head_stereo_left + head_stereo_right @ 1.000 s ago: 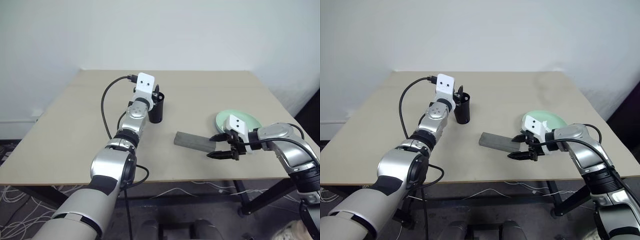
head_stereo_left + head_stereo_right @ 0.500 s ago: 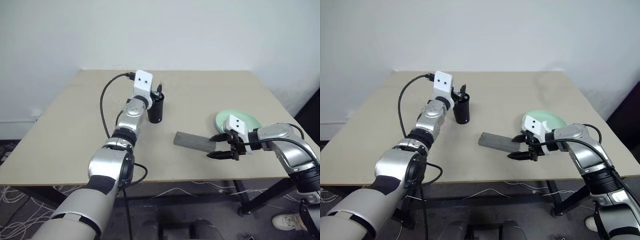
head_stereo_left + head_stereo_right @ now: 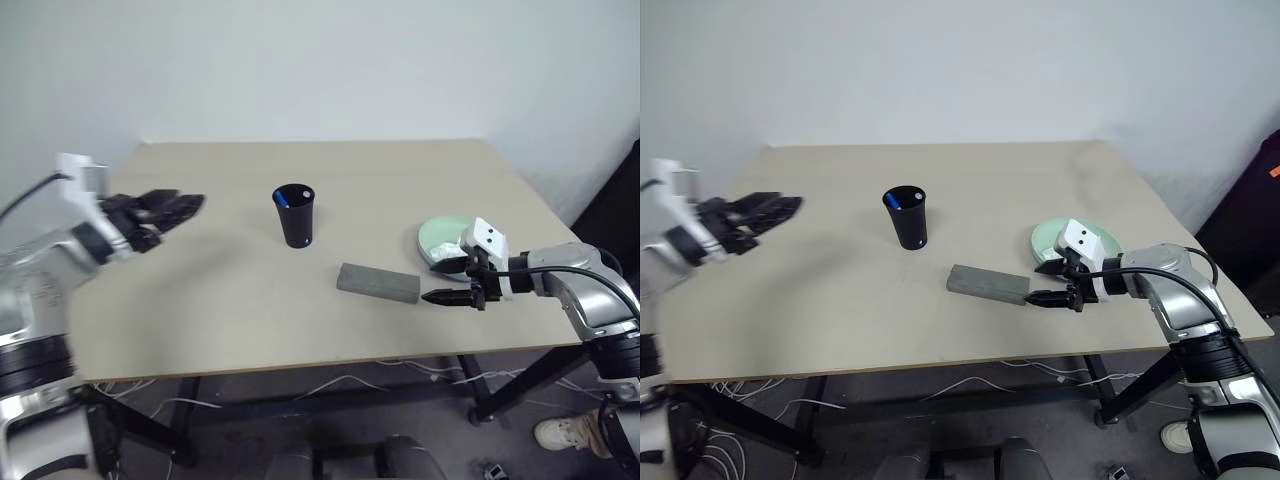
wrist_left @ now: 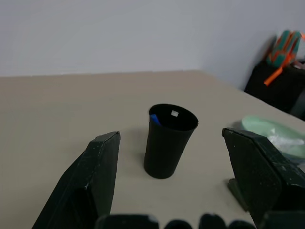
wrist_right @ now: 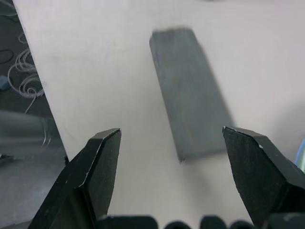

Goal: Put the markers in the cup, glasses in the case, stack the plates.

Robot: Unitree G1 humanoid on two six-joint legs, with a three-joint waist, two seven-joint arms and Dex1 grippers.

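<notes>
Left gripper [image 3: 170,207] has pulled off the cup [image 3: 294,215], open and empty, blue marker inside; your right gripper [image 3: 452,284], open and empty, sits beside the case [image 3: 378,283].

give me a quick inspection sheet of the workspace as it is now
surface: beige table, mostly bare
job's things: black cup upright mid-table, a blue-tipped marker inside; grey case lying shut; pale green plate with something white on it
clutter: nothing seen
grippers: left gripper off to the left of the cup, jaws open, empty; right gripper beside the case's end, jaws open, empty
cables: loose wires on the floor under the table
surroundings: white wall; black stand with orange and green items
</notes>
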